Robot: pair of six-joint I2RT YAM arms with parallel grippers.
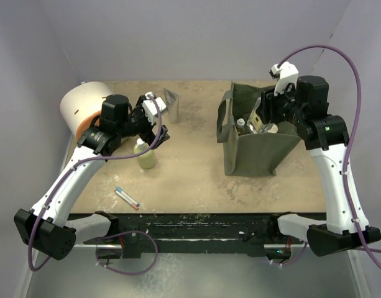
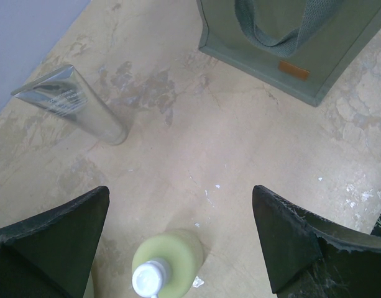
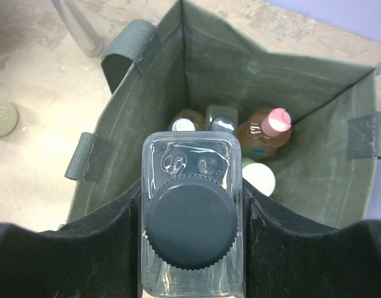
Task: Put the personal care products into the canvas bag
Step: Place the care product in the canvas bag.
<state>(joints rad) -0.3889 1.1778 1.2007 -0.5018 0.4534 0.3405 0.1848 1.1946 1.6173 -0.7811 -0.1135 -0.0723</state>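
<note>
The right tool (image 1: 263, 119) is clamped on a clear bottle with a black cap (image 3: 190, 217) and holds it over the open mouth of the canvas bag (image 3: 196, 56). At least four bottles already sit inside the bag, among them an amber bottle (image 3: 265, 133) with a pink cap, so most of the job looks done. Among the things left on the tabletop (image 2: 240, 143) are a pale green bottle (image 2: 168, 257), with the left tool (image 2: 179, 208) spread apart above it, and a silver tube (image 2: 78, 108) further off.
</note>
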